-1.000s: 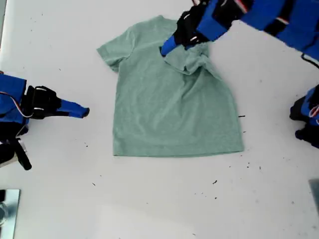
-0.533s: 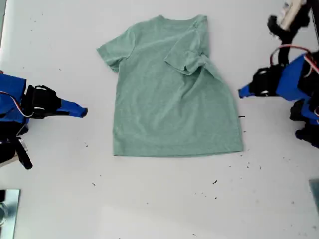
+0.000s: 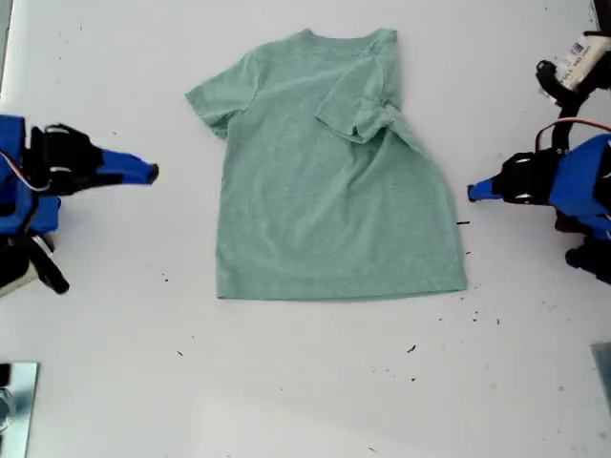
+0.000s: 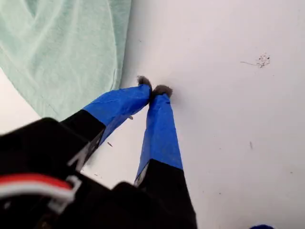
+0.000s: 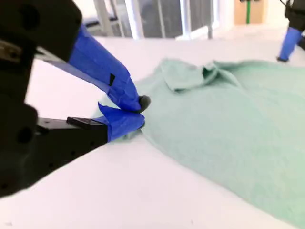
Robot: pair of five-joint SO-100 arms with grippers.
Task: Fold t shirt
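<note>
Pulled back off the folded sleeve [image 3: 358, 113], my second claw [image 3: 472, 193] is idling pinched closed and empty just beside the t shirt [image 3: 315, 219]; my first claw [image 3: 153, 174], likewise closed and empty, is waiting farther off.

The t shirt [image 3: 329, 191] is soft, matt, heathered cloth. The bench [image 3: 305, 382] is smooth, matt white, lightly speckled. Each tool's fingers [image 4: 159, 129] wear blue tape over black plastic.

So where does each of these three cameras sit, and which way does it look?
Exterior view: overhead, facing down at the t shirt on the table; both arms show at its sides.
First wrist view: rides my first gripper, looking along shut jaws at the table, shirt edge beside.
Second wrist view: rides my second gripper, looking across the shirt.
Shared: all three show the shirt.
</note>
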